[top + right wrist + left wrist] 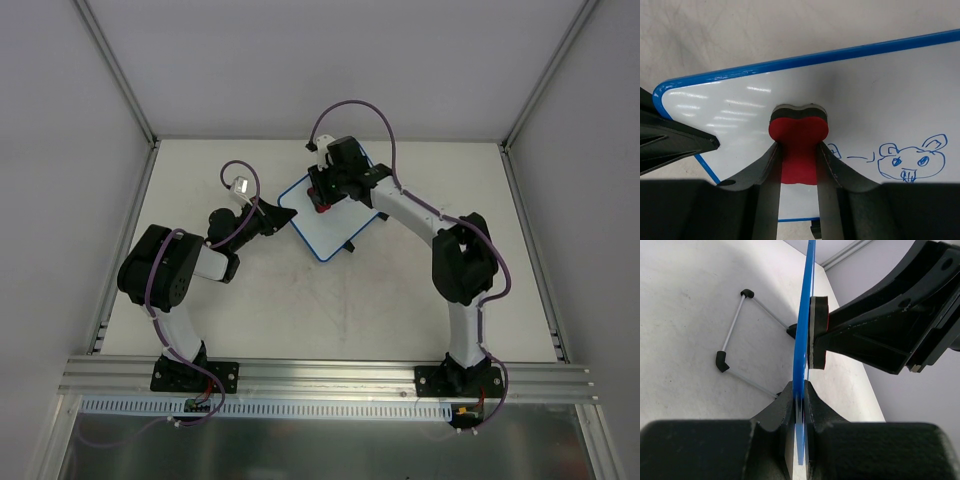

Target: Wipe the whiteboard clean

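The whiteboard (326,232) is white with a blue rim and lies tilted at the table's centre back. My left gripper (287,213) is shut on its left edge; in the left wrist view the blue rim (803,335) runs edge-on between my fingers (816,405). My right gripper (322,197) is shut on a red bone-shaped eraser (799,134) with a black pad, pressed against the board (865,90) near its left corner. The eraser also shows in the left wrist view (818,330). A blue doodle of an animal face (910,162) is on the board to the eraser's right.
A wire stand with black end caps (735,330) sits under the board on the table. Two black feet show at the board's near edge. Side and back walls with metal rails (330,140) enclose the table.
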`<action>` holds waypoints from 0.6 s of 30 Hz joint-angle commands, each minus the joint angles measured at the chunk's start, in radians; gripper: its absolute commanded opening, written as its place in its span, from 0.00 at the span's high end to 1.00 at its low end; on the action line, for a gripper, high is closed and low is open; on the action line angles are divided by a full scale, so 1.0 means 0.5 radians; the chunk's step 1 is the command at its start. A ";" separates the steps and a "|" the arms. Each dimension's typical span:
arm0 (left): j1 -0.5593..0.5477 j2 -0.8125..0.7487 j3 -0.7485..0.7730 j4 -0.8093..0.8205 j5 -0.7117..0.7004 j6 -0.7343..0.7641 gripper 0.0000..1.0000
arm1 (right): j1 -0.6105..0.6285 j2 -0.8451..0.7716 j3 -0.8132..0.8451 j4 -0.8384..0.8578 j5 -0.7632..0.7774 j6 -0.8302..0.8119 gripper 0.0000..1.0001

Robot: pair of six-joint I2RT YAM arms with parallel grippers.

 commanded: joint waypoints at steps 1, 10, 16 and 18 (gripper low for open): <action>-0.039 0.000 0.003 0.203 0.093 0.088 1.00 | 0.016 0.068 0.102 0.157 0.114 -0.054 1.00; -0.039 -0.009 -0.003 0.206 0.093 0.091 1.00 | -0.039 0.049 0.090 0.228 0.019 -0.085 1.00; -0.039 -0.012 -0.006 0.212 0.093 0.091 1.00 | -0.098 -0.030 -0.042 0.329 -0.076 -0.088 1.00; -0.039 -0.012 -0.006 0.215 0.093 0.091 1.00 | -0.113 -0.061 -0.119 0.338 -0.091 -0.082 1.00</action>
